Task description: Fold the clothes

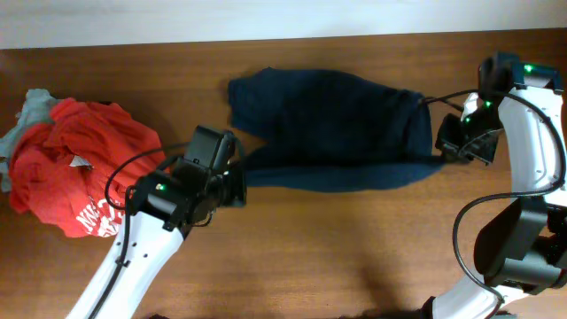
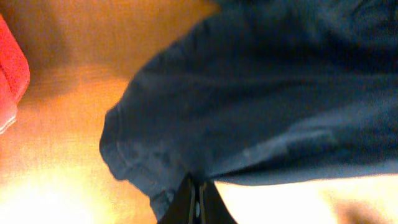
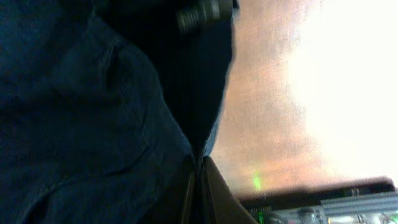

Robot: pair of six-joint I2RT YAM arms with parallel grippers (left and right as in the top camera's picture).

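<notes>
The dark navy shorts (image 1: 337, 124) lie across the far middle of the wooden counter (image 1: 354, 257), stretched sideways between the 2 arms. Their near edge runs in a taut line from one tool to the other, and the far left corner sits bunched in a rounded fold. The left tool (image 1: 237, 173) is clamped on the near left end of the shorts. In the left wrist view its 2 fingers meet on a pinch of hem, with the cloth fanning out above them. The right tool (image 1: 443, 146) is clamped on the right end of the shorts. In the right wrist view its fingers are pressed together on a thin ridge of dark fabric. The gripped edge is raised off the counter. Well apart, at the far left, a crumpled red T-shirt (image 1: 80, 173) with white lettering lies in a heap. A small grey-teal garment (image 1: 27, 111) touches its far left side.
</notes>
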